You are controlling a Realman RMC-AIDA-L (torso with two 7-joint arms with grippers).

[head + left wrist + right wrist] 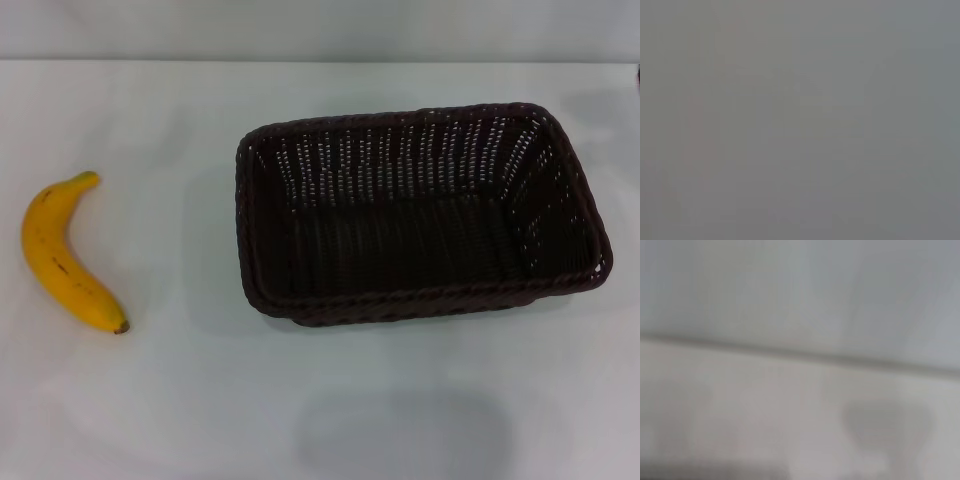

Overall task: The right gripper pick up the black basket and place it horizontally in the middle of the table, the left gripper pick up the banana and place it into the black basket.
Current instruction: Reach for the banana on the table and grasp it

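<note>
The black basket (420, 215) is a large dark woven rectangle lying lengthwise across the white table (200, 400), a little right of the middle, and it is empty. The yellow banana (62, 255) lies on the table at the far left, its dark tip toward the front. It is well apart from the basket. Neither gripper shows in the head view. The left wrist view is a plain grey blur. The right wrist view shows only a pale surface with a dark line across it.
The table's far edge (320, 60) runs along the top of the head view, with a grey wall behind it. A faint shadow (405, 435) lies on the table in front of the basket.
</note>
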